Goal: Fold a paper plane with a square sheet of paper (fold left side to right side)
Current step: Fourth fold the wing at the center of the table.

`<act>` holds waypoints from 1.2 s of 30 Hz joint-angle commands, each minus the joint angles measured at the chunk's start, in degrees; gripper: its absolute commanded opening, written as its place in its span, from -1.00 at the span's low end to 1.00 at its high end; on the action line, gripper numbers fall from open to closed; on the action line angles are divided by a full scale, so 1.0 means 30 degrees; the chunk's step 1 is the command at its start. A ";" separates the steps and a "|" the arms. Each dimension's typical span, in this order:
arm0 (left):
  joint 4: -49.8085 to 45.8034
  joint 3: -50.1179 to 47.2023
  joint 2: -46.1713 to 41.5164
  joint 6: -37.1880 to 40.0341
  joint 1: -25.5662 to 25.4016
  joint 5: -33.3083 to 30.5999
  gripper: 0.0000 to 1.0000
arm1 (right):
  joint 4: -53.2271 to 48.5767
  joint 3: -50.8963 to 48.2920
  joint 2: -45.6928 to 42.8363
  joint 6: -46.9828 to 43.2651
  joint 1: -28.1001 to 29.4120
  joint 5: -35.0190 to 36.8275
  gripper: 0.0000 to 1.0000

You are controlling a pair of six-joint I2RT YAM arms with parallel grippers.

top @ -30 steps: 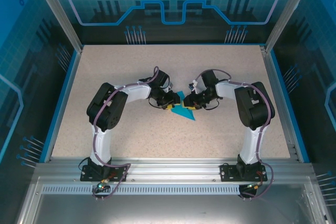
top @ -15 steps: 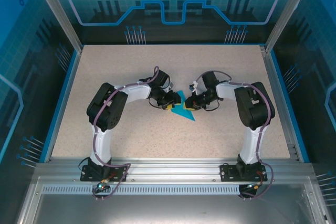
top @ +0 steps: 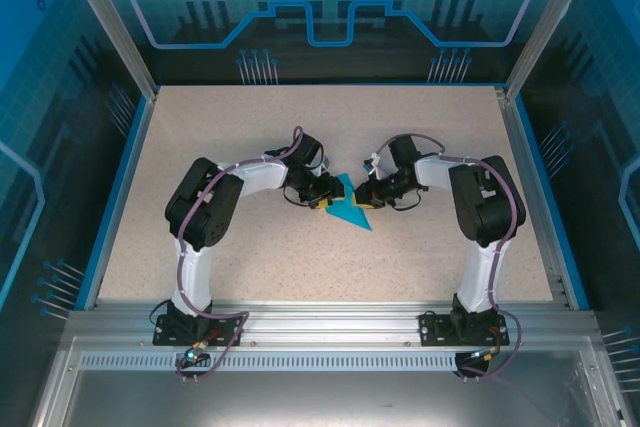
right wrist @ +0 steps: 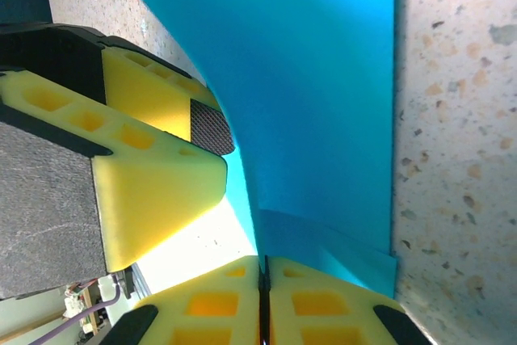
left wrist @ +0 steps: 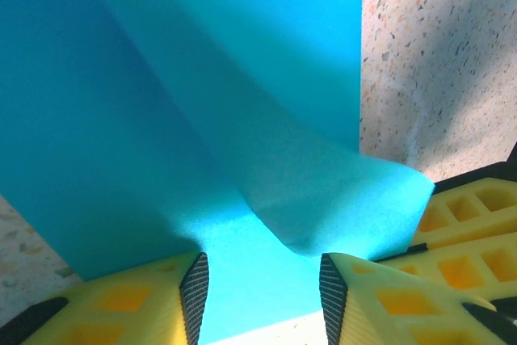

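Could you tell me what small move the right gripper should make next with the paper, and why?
Probably carry the pinched edge across the sheet and lower it. The right gripper is shut on a raised edge of the square sheet of paper, which curls up unflattened, while the open left gripper straddles the sheet beside it.

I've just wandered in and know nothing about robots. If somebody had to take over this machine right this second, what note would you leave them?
Left gripper: open, jaws astride the teal paper sheet, not clamped on it.
Right gripper: shut, pinching a lifted edge of the sheet.
Sheet: middle of the table, between the two grippers, pointed in outline from above, one part raised off the surface.
Done: the sheet appears partly folded and an edge is picked up.
Left: probably carry that edge across, press the crease, then make the remaining folds. No finished plane yet.
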 commanded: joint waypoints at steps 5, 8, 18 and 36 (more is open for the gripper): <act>-0.0779 0.0352 0.0373 0.0279 -0.0121 -0.0486 -0.09 | -0.0963 0.0599 0.0915 -0.0804 -0.0377 -0.0370 -0.80; -0.0779 0.0348 0.0381 0.0276 -0.0129 -0.0482 -0.09 | -0.1092 0.0785 0.1110 -0.0907 -0.0401 -0.0274 -0.79; -0.0854 0.0399 0.0475 0.0279 -0.0116 -0.0496 -0.09 | -0.1413 0.1112 0.1119 -0.1193 -0.0542 -0.0398 -0.80; -0.0893 0.0463 0.0473 0.0308 -0.0117 -0.0472 -0.09 | -0.2348 0.1855 0.1938 -0.1639 -0.0650 0.0143 -0.78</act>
